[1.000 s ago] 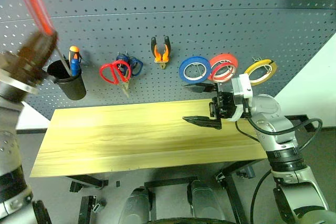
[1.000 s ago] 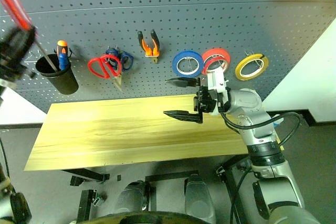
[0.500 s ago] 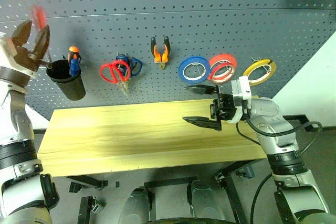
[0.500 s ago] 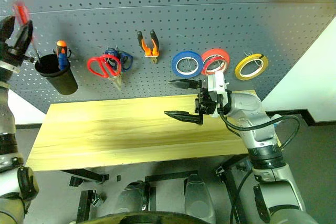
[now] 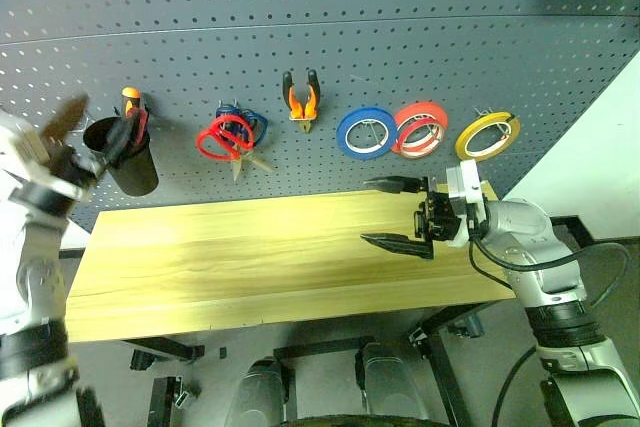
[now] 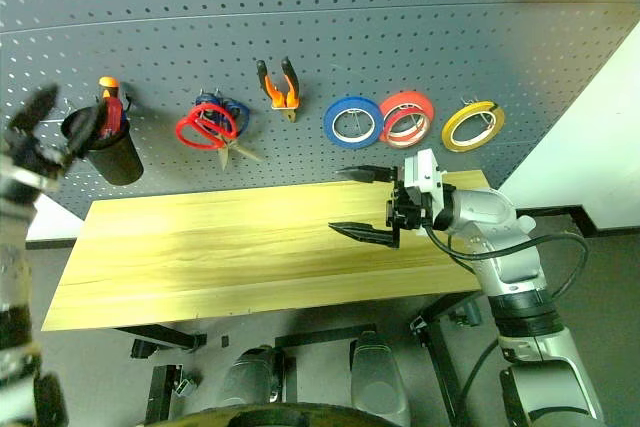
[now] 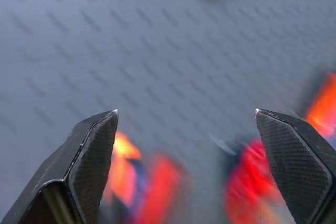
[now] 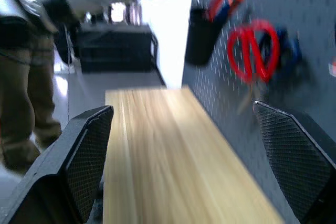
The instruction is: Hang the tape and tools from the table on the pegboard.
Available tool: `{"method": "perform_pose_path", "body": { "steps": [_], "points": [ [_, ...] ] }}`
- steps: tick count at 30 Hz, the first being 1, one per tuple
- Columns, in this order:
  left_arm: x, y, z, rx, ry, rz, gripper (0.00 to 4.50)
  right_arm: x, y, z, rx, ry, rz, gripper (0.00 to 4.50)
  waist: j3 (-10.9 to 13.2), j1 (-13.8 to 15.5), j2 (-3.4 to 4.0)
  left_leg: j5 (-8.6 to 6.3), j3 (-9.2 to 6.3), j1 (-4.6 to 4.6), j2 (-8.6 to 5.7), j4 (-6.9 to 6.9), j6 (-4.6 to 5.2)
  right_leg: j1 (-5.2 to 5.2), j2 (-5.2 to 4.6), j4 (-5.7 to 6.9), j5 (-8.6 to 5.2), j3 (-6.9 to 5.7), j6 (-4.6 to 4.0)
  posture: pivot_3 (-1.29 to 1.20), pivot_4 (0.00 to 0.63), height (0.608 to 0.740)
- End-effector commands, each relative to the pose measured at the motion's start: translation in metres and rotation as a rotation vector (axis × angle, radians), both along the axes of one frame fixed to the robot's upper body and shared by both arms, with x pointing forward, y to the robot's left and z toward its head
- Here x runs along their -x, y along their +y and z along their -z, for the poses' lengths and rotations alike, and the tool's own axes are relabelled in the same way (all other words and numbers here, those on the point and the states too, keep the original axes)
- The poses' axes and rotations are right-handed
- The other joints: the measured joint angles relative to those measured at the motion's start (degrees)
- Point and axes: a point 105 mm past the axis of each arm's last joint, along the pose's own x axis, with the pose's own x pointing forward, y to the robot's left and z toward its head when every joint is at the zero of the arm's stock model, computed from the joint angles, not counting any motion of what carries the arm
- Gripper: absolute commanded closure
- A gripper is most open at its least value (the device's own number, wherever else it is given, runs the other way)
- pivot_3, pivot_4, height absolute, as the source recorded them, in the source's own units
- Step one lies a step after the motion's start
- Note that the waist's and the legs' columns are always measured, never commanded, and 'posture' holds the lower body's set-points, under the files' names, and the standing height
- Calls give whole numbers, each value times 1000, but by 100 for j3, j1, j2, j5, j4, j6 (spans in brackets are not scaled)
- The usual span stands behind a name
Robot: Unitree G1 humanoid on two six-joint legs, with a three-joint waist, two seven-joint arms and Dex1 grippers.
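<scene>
yellow tape (image 5: 487,136) hung on pegboard (image 5: 400,47), right of centre, beside red roll (image 5: 420,127) and blue roll (image 5: 366,133). pliers (image 5: 302,99) and red scissors (image 5: 226,137) hung further left; red-handled screwdriver (image 6: 111,113) stood in black cup (image 5: 124,155). table (image 5: 250,257) was bare wood. your left gripper (image 5: 70,137) at left edge had jaws spread, empty; right gripper (image 5: 398,213) over table, jaws wide, empty.

Your robot's right arm (image 5: 530,247) is built of rounded silver-grey segments, with a black ribbed collar lower down and a black cable looping off its outer side. A white block sits at the wrist, ahead of a black housing. The right gripper (image 5: 392,213) has two long, tapering black fingers (image 8: 84,156) with a fine mesh texture. The left gripper (image 7: 186,169) has matching fingers, and its arm (image 5: 35,267) looks silver-grey.
</scene>
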Motion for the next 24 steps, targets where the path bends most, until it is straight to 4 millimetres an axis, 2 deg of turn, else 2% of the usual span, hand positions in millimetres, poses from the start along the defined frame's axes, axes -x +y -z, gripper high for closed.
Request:
{"method": "perform_pose_path", "body": {
  "steps": [1, 3, 5, 7, 10, 13, 18, 24],
  "points": [
    [21, -19, 27, -89, 127, 59, 146, -1, -20, 15, 56, 8, 58, 0, 0, 18, 1, 0, 3, 2, 0, 2, 0, 1, 0, 2, -3, 3, -7, -102, 60, 740],
    [32, -21, 64, -165, 235, 24, 146, 0, -33, 35, 112, 34, 100, 0, -6, 50, 7, 0, 5, 5, 1, 10, 0, 3, 1, 0, -4, 3, -11, -93, 60, 740],
    [41, -22, 87, -217, 292, -1, 146, 0, -44, 49, 145, 53, 138, 0, -18, 69, 6, -2, 9, 11, 3, 18, -3, 13, 1, -7, -7, 3, -6, -87, 61, 740],
    [52, -21, 118, -261, 338, -34, 146, 4, -63, 74, 206, 92, 195, 0, -28, 83, 6, -4, 10, 5, 6, 23, -6, 14, 1, -20, -4, -1, -11, -74, 63, 740],
    [64, -21, 145, -303, 368, -60, 146, 7, -85, 94, 243, 140, 270, 0, -55, 75, 31, -10, 12, 2, 17, 17, -16, 46, 5, -87, 2, -15, -17, -69, 64, 740],
    [79, -20, 176, -318, 432, -81, 146, 7, -118, 116, 281, 182, 414, 0, -65, 79, 27, -6, 37, -2, 17, 14, -2, 48, 0, -104, 3, -3, -18, -67, 63, 740],
    [102, -20, 215, -329, 529, -87, 146, 11, -153, 135, 321, 223, 575, 0, -75, 82, 29, -17, 53, 7, 22, 0, 15, 36, 2, -93, 4, 6, -16, -73, 64, 740],
    [110, -29, 230, -301, 555, -73, 146, 17, -170, 145, 354, 241, 641, 0, -98, 64, 37, -20, 64, 8, 30, 18, 14, 38, 4, -94, 2, 5, -13, -76, 59, 740]
  ]
}}
